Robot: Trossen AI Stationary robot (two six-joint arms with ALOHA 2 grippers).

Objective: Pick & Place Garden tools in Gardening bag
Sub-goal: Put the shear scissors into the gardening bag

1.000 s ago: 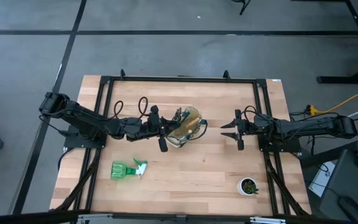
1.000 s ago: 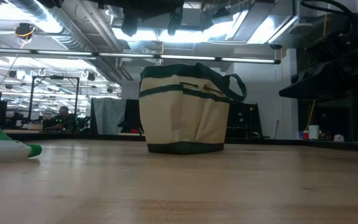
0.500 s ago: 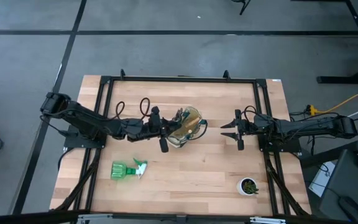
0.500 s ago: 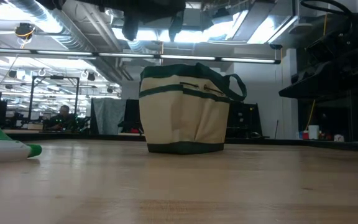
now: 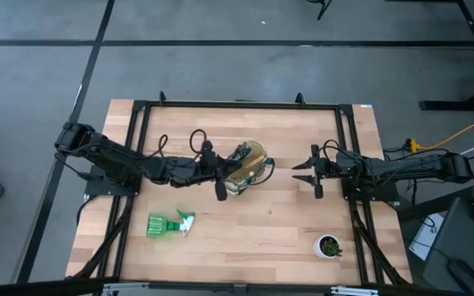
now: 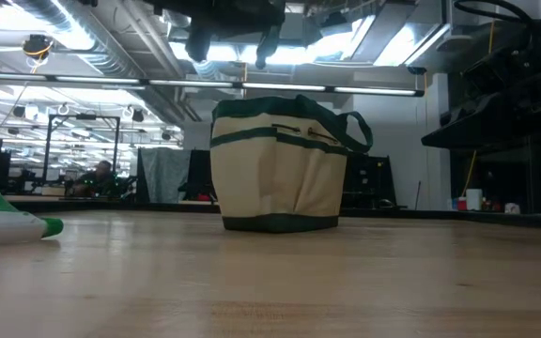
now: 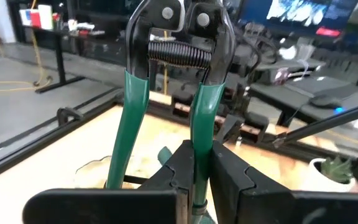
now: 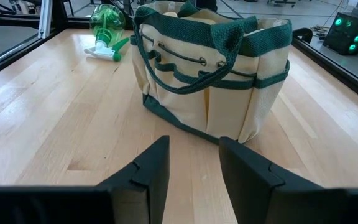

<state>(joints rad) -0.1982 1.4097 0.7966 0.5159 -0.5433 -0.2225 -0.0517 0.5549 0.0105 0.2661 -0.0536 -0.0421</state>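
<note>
One spray bottle [image 5: 169, 224] is lying on its side at the desk's [image 5: 262, 230] left front, long axis running left-right, white trigger end toward the right. One left hand [image 5: 220, 174] is clenching one pair of pruning shears [image 7: 169, 74] by a green handle, apparently over the bag's left rim. One gardening bag [image 5: 245, 167] is standing upright mid-desk. One right hand [image 5: 303, 172] is hanging released, apart. One potted plant [image 5: 329, 245] is sitting front right.

Light wooden table [image 5: 270, 222], dark frame around its edges. Bag [image 5: 248, 164] stands upright near table centre. Spray bottle [image 5: 169, 224] lies on its side nearer the left front, well apart from bag. Small potted plant [image 5: 329, 245] stands at right front corner.
</note>
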